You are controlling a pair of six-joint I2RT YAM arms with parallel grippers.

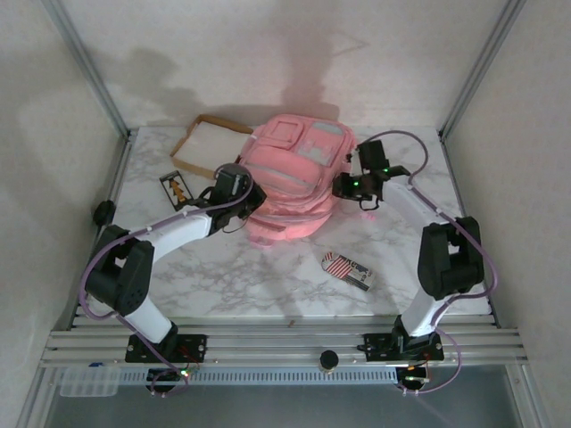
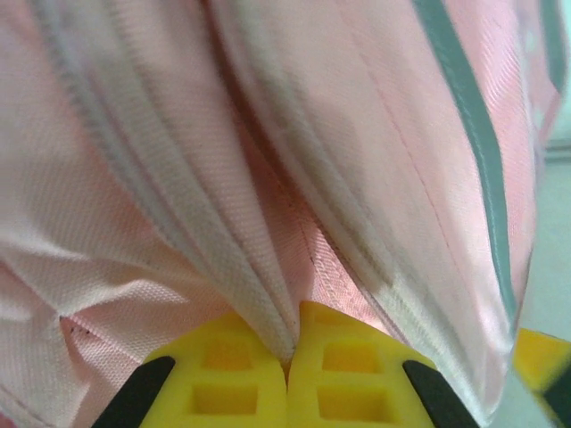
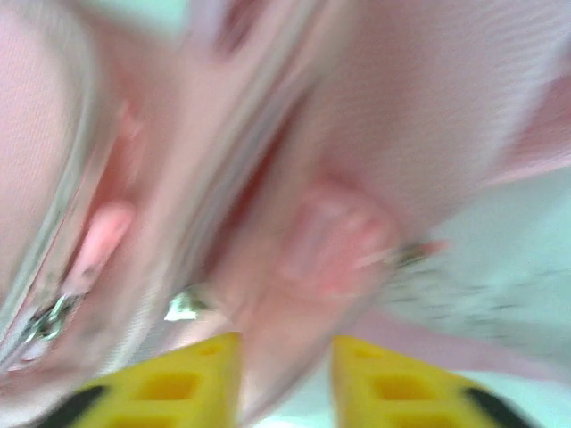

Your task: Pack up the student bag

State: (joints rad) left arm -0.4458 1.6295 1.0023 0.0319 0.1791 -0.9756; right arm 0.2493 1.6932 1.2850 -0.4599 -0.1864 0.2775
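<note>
The student bag (image 1: 290,183) is judged being opened: its fabric is clamped by the left gripper (image 2: 290,370); by the right gripper (image 3: 285,374), parted against the bag, a hold must be taken next.

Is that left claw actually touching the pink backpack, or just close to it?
Touching. In the left wrist view, the left gripper has its yellow fingertips closed on a fold of the student bag.

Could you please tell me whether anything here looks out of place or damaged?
Nothing looks spilled or damaged. The large pink fabric backpack lies slumped and creased on the marble table, with the left gripper pinching a fold by a zip.
</note>
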